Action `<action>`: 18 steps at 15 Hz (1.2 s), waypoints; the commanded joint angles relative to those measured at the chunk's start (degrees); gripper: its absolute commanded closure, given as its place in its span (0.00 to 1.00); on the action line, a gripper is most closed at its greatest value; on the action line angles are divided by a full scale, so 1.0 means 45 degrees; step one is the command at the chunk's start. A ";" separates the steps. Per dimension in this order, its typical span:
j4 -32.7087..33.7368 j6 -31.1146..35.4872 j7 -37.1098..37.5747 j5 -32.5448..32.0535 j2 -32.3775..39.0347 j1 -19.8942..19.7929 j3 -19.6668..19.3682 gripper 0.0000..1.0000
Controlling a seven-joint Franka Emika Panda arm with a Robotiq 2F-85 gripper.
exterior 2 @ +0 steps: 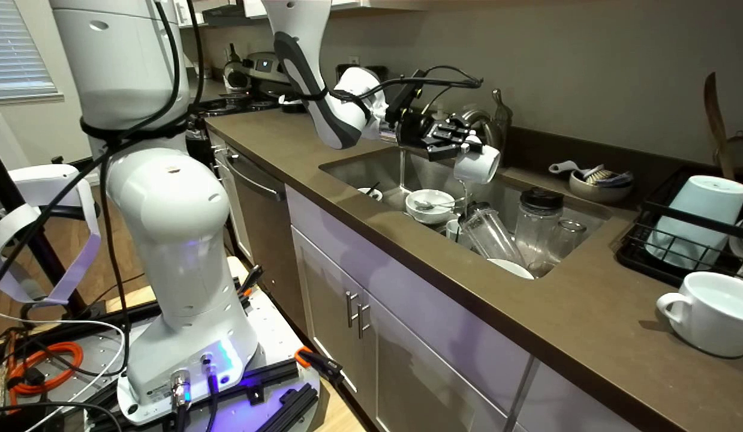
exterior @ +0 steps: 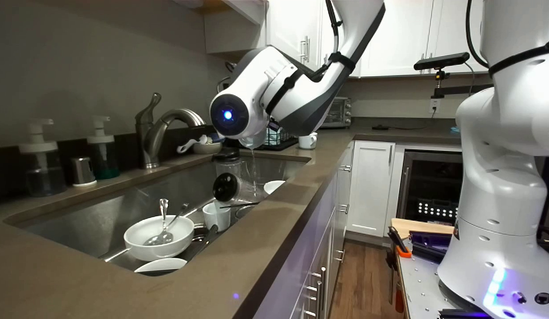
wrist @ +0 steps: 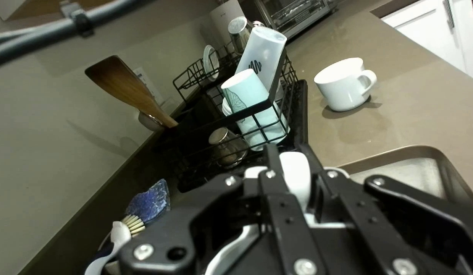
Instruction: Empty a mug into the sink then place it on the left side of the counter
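So, one tilted mug (exterior 2: 477, 165) over one sink (exterior: 172, 188).

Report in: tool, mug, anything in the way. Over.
Tool closed on mug, held tilted over sink. Liquid streaming out. Clear jar tipped below, seemingly in the stream's path.

Ahead of the claw (wrist: 292, 158), dish rack (wrist: 248, 111) past the sink! Lidded jars (exterior 2: 493, 236) crowd the sink (exterior: 106, 221) below; ahead-right, open table (wrist: 423, 107) runs past a standing mug (wrist: 344, 86).
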 commanded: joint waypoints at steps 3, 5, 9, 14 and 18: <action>-0.0345 -0.1547 -0.0419 -0.1069 0.0275 0.0138 0.0097 0.96; -0.0372 -0.1460 -0.0857 -0.0382 0.0216 0.0143 0.0223 0.96; -0.0268 -0.0449 -0.2410 0.1955 -0.0323 0.0127 0.0625 0.96; -0.0044 0.1399 -0.4124 0.4906 -0.1341 0.0116 0.0772 0.96; 0.0144 0.2830 -0.4999 0.6586 -0.2068 0.0186 0.0597 0.96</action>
